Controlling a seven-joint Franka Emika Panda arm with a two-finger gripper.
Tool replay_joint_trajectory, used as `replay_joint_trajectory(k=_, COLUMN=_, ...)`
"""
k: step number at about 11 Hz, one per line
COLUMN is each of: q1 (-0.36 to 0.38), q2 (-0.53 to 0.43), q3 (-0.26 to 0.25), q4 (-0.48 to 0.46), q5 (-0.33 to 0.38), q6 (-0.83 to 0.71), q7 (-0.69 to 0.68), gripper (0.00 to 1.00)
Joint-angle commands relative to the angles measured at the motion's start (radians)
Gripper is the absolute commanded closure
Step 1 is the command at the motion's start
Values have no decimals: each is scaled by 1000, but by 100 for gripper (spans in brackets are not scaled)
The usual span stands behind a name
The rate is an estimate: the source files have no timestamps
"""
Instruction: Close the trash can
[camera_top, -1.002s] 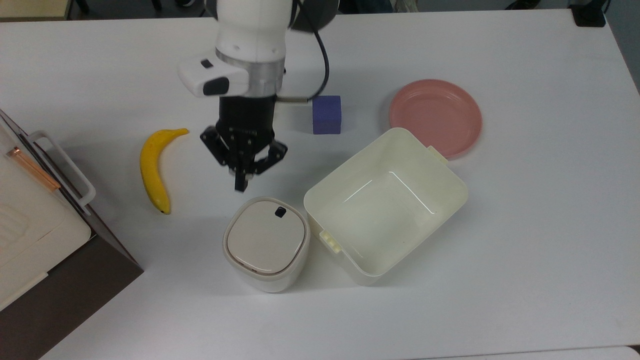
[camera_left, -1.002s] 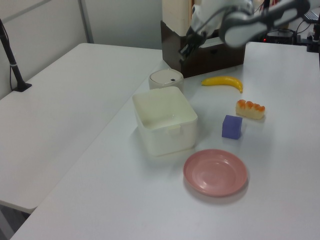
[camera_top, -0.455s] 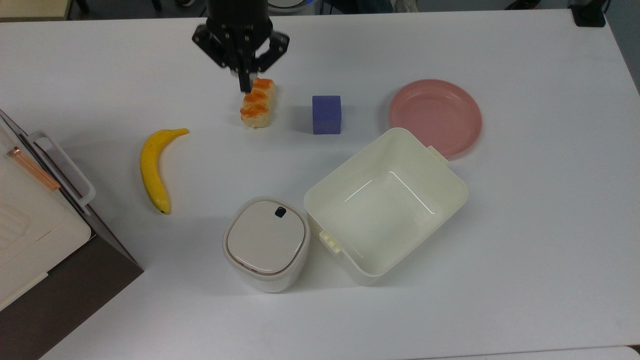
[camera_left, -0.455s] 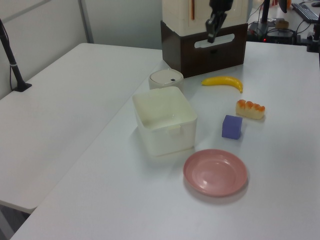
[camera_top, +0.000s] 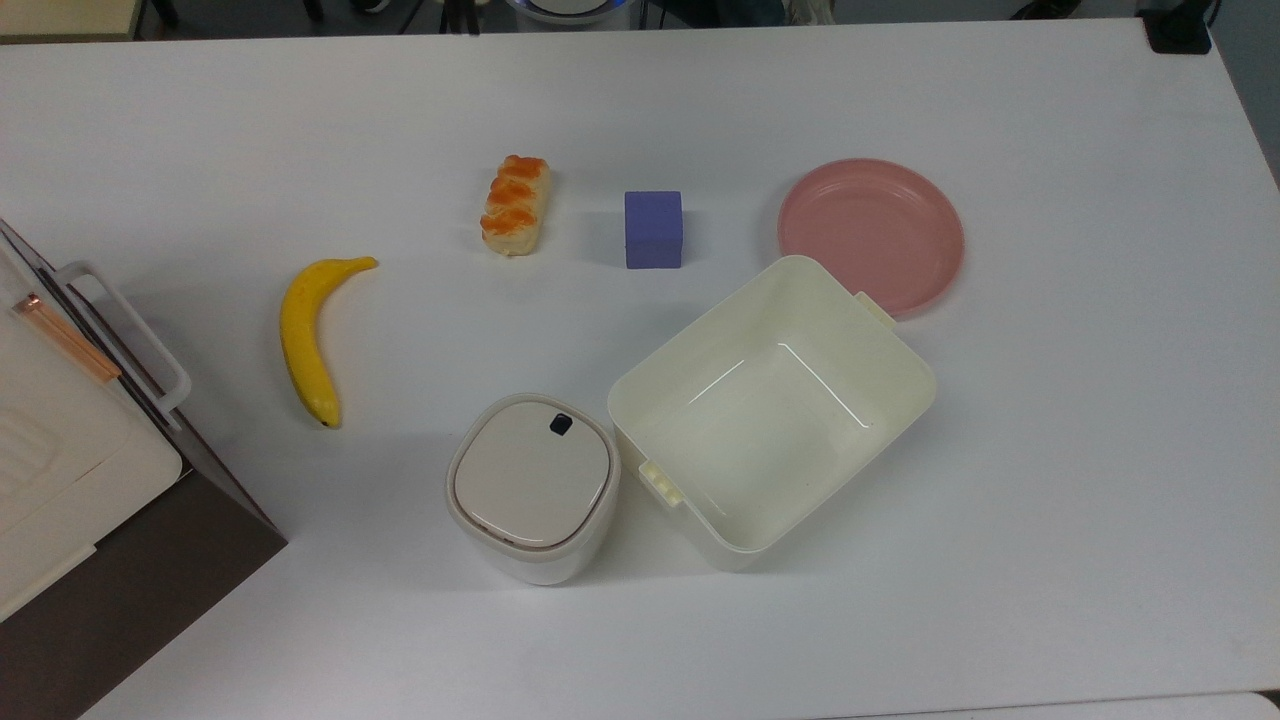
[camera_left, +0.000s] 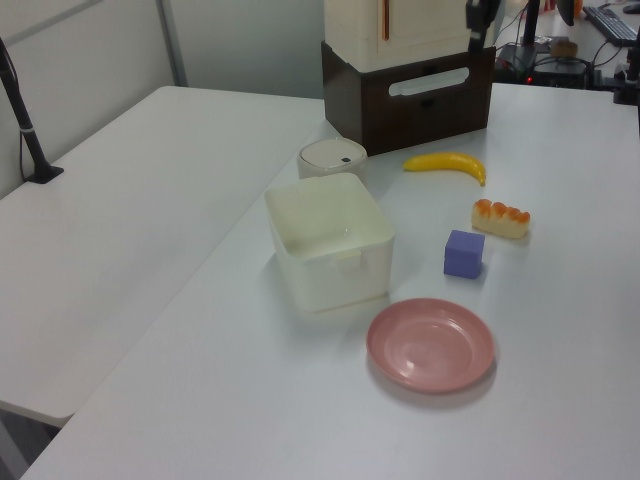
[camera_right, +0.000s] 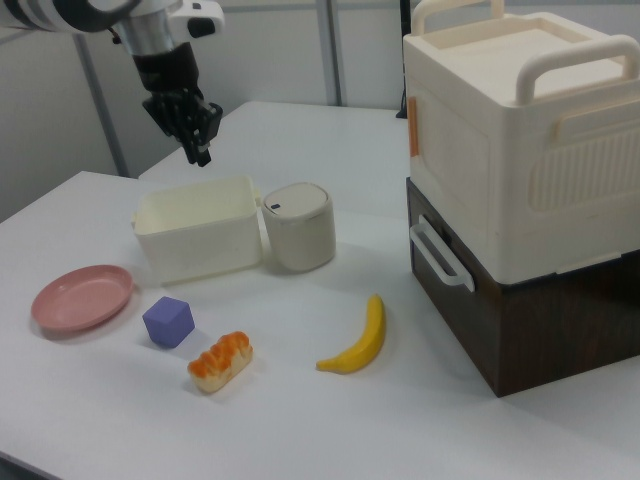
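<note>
Crowding the trash can (camera_top: 532, 487) at three o'clock in the top view: tub (camera_top: 770, 410), touching. Lying apart at ten o'clock: banana (camera_top: 308, 339). Likewise at twelve o'clock: bread roll.

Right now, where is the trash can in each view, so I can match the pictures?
Top view: the trash can sits low and centre-left, lid down, against the cream tub's left side.
Left view: upper middle, just behind the tub.
Right view: centre, on the right view's right of the tub.
Shared landmark: the cream tub beside it.
</note>
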Motion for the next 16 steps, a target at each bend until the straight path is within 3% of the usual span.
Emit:
replay_joint_trajectory(k=1, q1=-3, q2=-35, q3=7, q4=-24, q5=14, q6=-27, q7=-28, gripper=0)
replay_joint_trajectory(k=4, q1=-11, q2=-35, q3=5, q4=-39, q5=20, q6=-18, q7=-52, gripper=0)
replay_joint_trajectory(k=7, q1=-39, q2=-22, q3=5, q4=-62, q5=27, q6=127, q7=-42, gripper=0)
replay_joint_trajectory(k=10, q1=-52, q2=-18, q3=5, q4=-61, q5=52, q6=147, q7=-17, gripper=0)
replay_joint_trajectory(k=12, q1=-72, q2=-18, q3=5, q4=-50, q5=98, q6=62, q7=-3, gripper=0)
replay_joint_trajectory(k=16, q1=-66, q2=-22, q3=5, q4=-41, q5=83, q6=-41, q7=0, gripper=0)
